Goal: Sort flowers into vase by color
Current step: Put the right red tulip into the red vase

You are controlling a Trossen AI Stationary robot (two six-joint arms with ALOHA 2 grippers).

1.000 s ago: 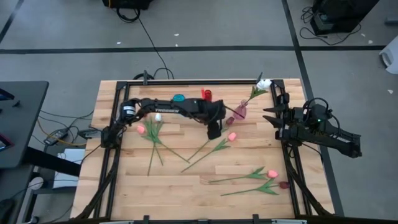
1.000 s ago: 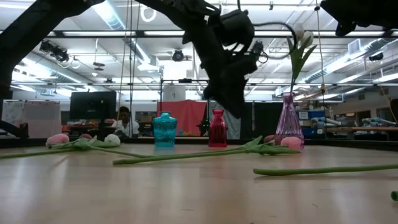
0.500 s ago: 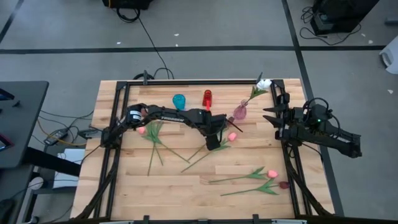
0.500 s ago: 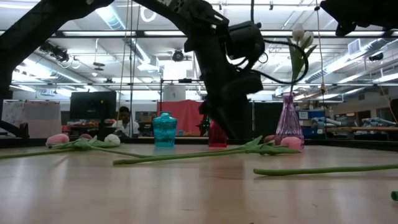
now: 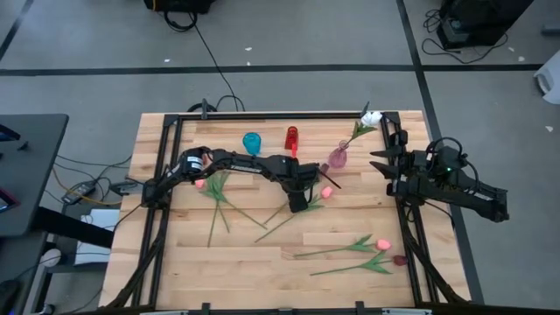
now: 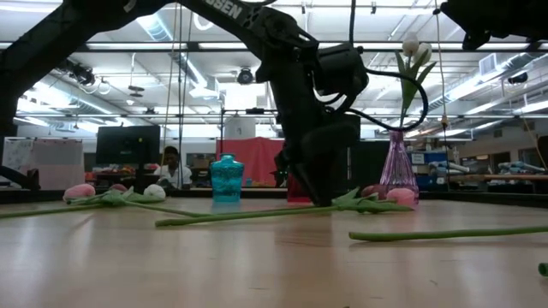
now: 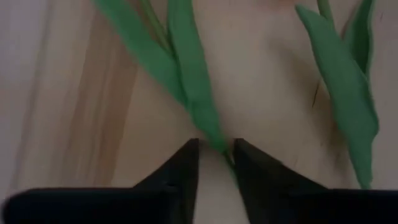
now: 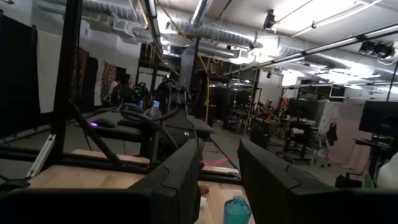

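My left gripper [image 5: 300, 204] is down at the table's middle, over a dark red tulip [image 5: 325, 192] that lies flat. In the left wrist view the open fingers [image 7: 186, 163] stand on either side of its green stem [image 7: 221, 147], just below a leaf [image 7: 189, 87]. In the low view the left gripper [image 6: 321, 198] reaches down to the stem [image 6: 248, 215]. My right gripper [image 5: 383, 171] waits open at the table's right edge. A white tulip [image 5: 372, 116] stands in the pink glass vase [image 5: 338, 158].
A blue vase [image 5: 252, 142] and a red vase [image 5: 291, 136] stand near the far edge. More tulips lie to the left [image 5: 214, 197] and at the near right [image 5: 363, 254], one with a dark red head [image 5: 400, 260]. A black frame [image 5: 166, 219] edges the table.
My left gripper has moved a little toward the table's near edge and come down from above the vases onto the dark red tulip's stem at the table top. The flowers and the right arm have stayed where they were.
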